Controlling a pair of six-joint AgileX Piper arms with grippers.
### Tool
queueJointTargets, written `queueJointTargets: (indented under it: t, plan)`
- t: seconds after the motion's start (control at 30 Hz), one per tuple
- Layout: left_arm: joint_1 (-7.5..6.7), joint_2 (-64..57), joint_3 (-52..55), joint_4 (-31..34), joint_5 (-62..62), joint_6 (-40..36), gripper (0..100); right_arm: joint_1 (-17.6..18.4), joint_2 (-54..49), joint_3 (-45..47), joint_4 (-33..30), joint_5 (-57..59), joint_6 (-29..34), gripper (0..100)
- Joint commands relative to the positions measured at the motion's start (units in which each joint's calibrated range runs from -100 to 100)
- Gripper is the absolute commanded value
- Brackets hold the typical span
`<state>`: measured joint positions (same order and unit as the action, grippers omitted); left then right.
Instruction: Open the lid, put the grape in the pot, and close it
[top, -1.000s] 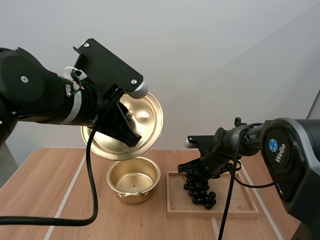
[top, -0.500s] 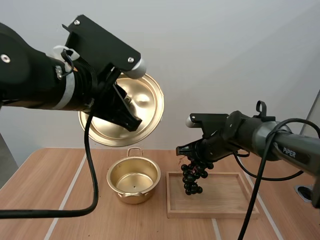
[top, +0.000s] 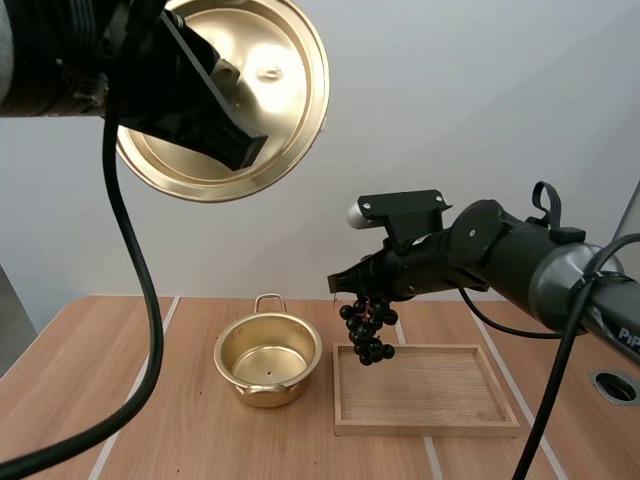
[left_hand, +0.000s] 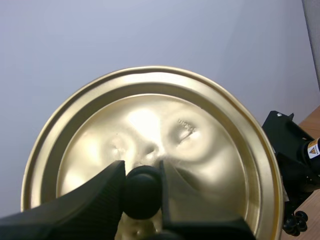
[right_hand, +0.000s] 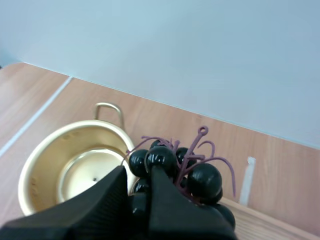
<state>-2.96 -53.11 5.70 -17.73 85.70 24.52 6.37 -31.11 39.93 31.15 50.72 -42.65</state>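
A gold pot (top: 268, 360) stands open on the table, its handle toward the back. High above it my left gripper (top: 222, 110) holds the gold lid (top: 232, 95) tilted on edge, its fingers (left_hand: 97, 202) shut on the black knob (left_hand: 141, 192). My right gripper (top: 362, 283) is shut on a bunch of dark grapes (top: 368, 330), which hangs in the air over the left end of the wooden tray (top: 427, 392), just right of the pot. In the right wrist view the grapes (right_hand: 172, 162) sit between the fingers with the pot (right_hand: 75, 170) close beside them.
The wooden tray lies right of the pot with nothing on it. A round hole (top: 613, 385) sits in the table at the far right.
My right gripper has lifted the grapes off the tray and carried them left toward the pot. My left arm has raised the lid much higher.
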Motion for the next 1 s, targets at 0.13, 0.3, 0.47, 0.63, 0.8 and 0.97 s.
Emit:
queueJointTargets:
  t: [0.13, 0.3, 0.47, 0.63, 0.8, 0.97]
  plan:
    - [-0.1, -2.7, -4.4, 0.5, -3.1, -0.5, 0, 5.4, 0.1, -5.4, 0.8, -0.6, -1.0, 0]
    - [-0.1, -3.4, -4.9, 0.5, -3.0, -2.0, 0, 7.7, 3.2, -6.7, 0.8, -0.9, -1.0, 0]
    - [-0.1, -3.4, -4.9, 0.5, -3.0, -4.9, 0, 9.6, 7.5, -6.9, 0.9, -4.1, -1.0, 0]
    - [-0.02, -3.4, -4.9, 1.9, -3.0, -5.0, 0, 10.8, 12.8, -6.9, 0.9, -7.3, -1.0, 0]
    - [-0.02, -3.4, -4.9, 1.9, -3.0, -5.0, 0, 11.5, 18.2, -6.9, 0.7, -9.7, -1.0, 0]
    - [-0.02, -3.4, -4.9, 1.9, -3.0, -5.0, 0, 11.5, 21.4, -6.9, 0.7, -10.0, -1.0, 1]
